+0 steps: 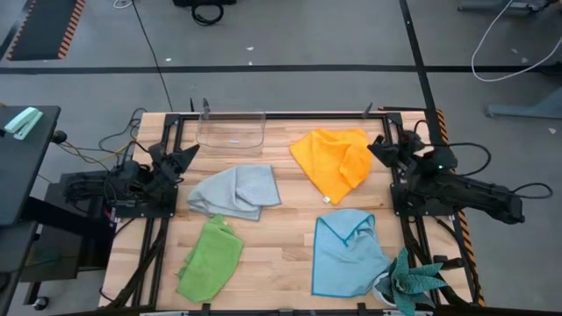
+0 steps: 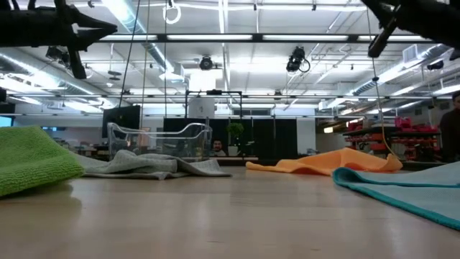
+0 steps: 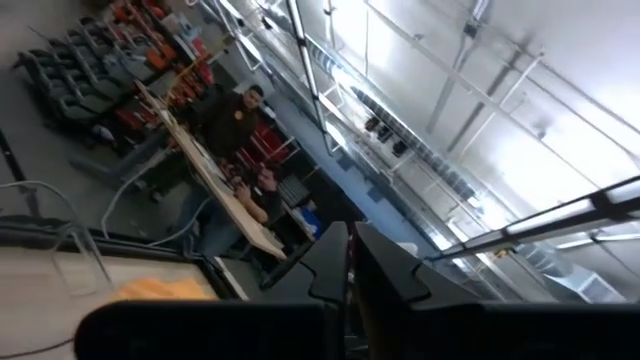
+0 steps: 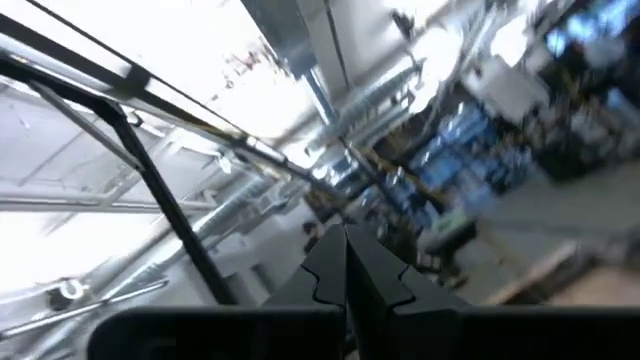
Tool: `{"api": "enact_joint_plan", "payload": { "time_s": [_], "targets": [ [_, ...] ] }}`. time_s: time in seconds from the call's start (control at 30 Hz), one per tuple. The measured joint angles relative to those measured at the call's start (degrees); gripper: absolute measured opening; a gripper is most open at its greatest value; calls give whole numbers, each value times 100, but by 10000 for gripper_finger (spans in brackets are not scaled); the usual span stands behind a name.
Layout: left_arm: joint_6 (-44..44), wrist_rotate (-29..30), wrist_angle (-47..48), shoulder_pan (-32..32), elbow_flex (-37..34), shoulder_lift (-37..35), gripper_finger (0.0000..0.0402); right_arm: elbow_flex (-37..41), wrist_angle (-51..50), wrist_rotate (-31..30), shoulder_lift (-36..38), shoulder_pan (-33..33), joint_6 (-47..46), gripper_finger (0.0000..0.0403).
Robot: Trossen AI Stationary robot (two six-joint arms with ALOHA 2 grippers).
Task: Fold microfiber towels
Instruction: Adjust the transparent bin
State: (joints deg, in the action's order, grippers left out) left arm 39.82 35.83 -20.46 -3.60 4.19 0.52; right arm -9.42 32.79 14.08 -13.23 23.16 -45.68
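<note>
Four microfiber towels lie crumpled on my table, and I place them by the clear plastic box at the far edge: the grey towel sits just in front of the box, the orange-yellow towel beside the box toward my right arm, the lime green towel beyond the grey one at the near edge, and the light blue towel diagonally across from the box, next to the teal plant. I judge them light, limp and a little grippy, so they will sag and drag rather than slide; a corner or a raised hem is the place to pinch. My left gripper hangs beside the box with fingers pressed together on nothing. My right gripper hangs past the orange-yellow towel, likewise closed and empty.
</note>
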Motion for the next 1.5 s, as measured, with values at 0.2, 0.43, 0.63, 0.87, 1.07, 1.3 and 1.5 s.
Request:
{"api": "enact_joint_plan", "payload": {
  "time_s": [0.2, 0.43, 0.63, 0.87, 1.07, 1.3, 1.5],
  "targets": [
    [171, -1, 9, 0, 0, 597, 26, -805, -1802, -1169, -10, 1, 340, 8],
    [446, -1, -26, 0, 427, 2054, 50, -2119, -5280, -2287, -536, 220, 353, 16],
    [-695, -7, 24, 111, 1644, 3684, 63, -2788, -6278, -2310, -1368, 551, 802, 37],
    [-1050, -351, 620, 668, 3034, 5574, 78, -3009, -7039, -2310, -2373, 1155, 1298, 61],
    [-716, -1524, 680, 1330, 3953, 7153, 94, -3009, -7103, -2282, -3170, 1699, 1359, 76],
    [-597, -2443, 1198, 1740, 5163, 8719, 101, -3009, -7225, -1585, -3887, 2122, 1130, 75],
    [-843, -2521, 2908, 1769, 6629, 9977, 100, -3009, -7255, -1401, -4140, 2122, 1351, 76]
  ]
}}
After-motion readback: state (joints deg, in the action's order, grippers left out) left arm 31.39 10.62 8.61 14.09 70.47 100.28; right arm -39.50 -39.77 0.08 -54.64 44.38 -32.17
